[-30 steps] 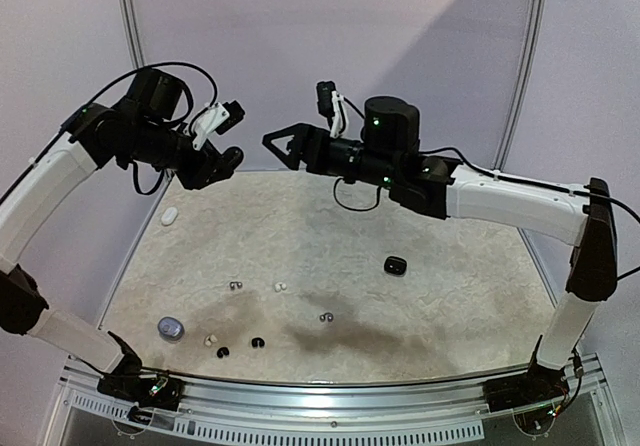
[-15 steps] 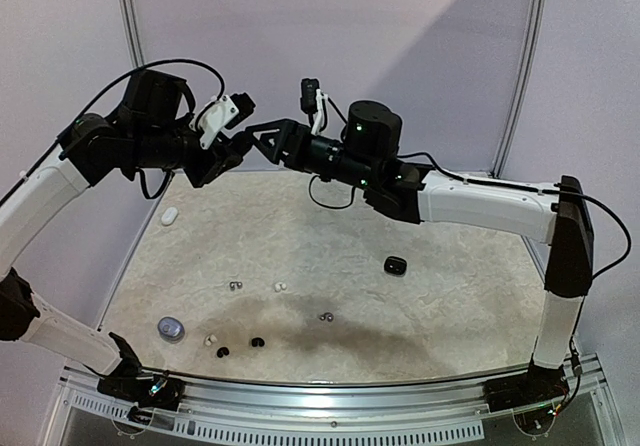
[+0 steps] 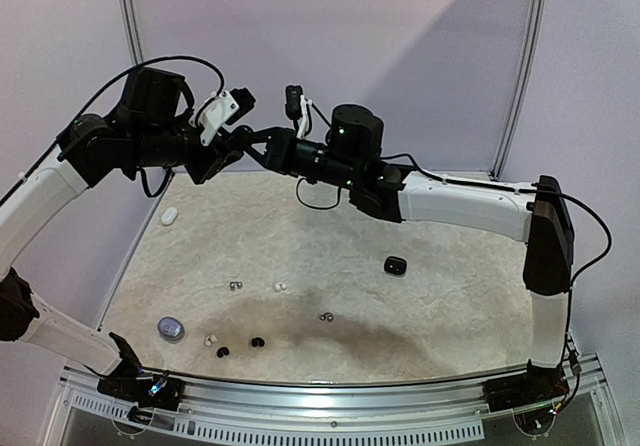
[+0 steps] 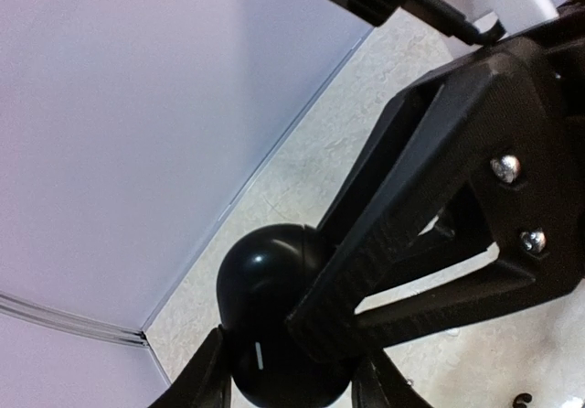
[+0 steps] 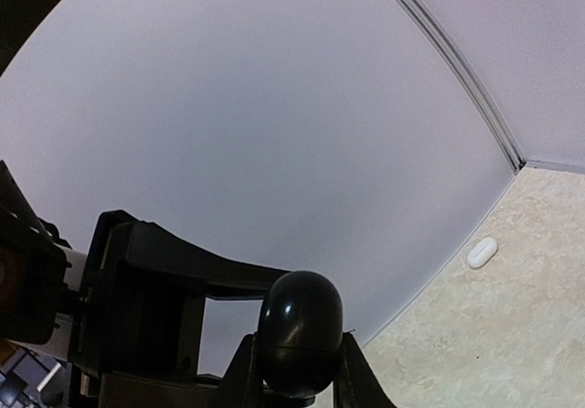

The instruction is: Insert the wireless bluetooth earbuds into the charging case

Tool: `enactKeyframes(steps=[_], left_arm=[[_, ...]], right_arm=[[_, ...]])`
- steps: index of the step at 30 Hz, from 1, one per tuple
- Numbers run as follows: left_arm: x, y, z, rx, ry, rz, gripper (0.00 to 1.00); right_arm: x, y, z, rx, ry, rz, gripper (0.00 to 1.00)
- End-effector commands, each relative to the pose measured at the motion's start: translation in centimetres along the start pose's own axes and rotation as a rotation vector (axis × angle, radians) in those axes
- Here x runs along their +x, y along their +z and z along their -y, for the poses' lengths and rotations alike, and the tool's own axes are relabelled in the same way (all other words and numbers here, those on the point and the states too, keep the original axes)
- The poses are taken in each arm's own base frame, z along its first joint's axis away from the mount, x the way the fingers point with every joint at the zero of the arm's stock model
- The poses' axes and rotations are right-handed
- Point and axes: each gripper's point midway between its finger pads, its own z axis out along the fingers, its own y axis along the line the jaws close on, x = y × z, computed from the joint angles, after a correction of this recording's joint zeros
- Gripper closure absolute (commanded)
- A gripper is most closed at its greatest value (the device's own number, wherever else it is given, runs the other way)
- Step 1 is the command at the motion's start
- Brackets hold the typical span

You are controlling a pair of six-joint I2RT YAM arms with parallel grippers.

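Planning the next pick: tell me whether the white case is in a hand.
No, the white case lies on the table near its far left edge, untouched.

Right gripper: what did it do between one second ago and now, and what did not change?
The right gripper swung left to the left gripper and closed on the black case that the left one holds up. The left gripper kept its grip; the earbuds and other cases on the table did not move.

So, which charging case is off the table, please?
The black case held by the left gripper and right gripper; the white case, grey case and other black case lie on it.
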Motion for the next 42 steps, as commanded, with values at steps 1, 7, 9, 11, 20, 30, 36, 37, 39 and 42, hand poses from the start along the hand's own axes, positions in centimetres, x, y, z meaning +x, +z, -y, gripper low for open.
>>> enactKeyframes(steps=[1, 7, 9, 11, 20, 30, 36, 37, 39, 42], left_arm=[[-0.3, -0.2, 1.0, 0.018, 0.025, 0.023, 1.00], [0.9, -0.5, 2.8, 0.095, 0.042, 0.005, 0.69], [1.4, -0.9, 4.0, 0.156, 0.037, 0.006, 0.39], [2.0, -1.8, 5.5, 0.236, 0.035, 0.009, 0.10], [6.6, -7.2, 12.8, 0.613, 0.030, 0.011, 0.01], [3.3, -8.4, 14.7, 0.783, -0.087, 0.127, 0.27], [2.7, -8.5, 16.1, 0.863, -0.114, 0.140, 0.46], [2.7, -8.4, 16.4, 0.868, -0.115, 0.136, 0.46], [2.5, -8.2, 16.7, 0.869, -0.121, 0.137, 0.47], [2.0, -7.6, 16.6, 0.849, -0.130, 0.140, 0.57]], right_arm=[[0.5, 0.7, -1.0, -0.055, -0.019, -0.016, 0.99], [0.6, -0.2, -0.6, -0.044, -0.086, -0.015, 1.00], [0.4, -1.0, -0.3, -0.047, -0.124, -0.022, 1.00], [-0.1, -2.3, -0.4, -0.054, -0.175, -0.036, 1.00], [6.9, -9.6, -2.8, -0.256, -0.642, -0.452, 1.00], [12.0, -11.5, -6.7, -0.436, -0.921, -0.597, 1.00], [12.2, -10.4, -7.7, -0.405, -0.933, -0.615, 1.00], [12.0, -10.2, -7.6, -0.398, -0.927, -0.615, 1.00], [12.1, -10.0, -7.6, -0.386, -0.913, -0.622, 1.00], [12.2, -9.7, -7.4, -0.370, -0.913, -0.630, 1.00]])
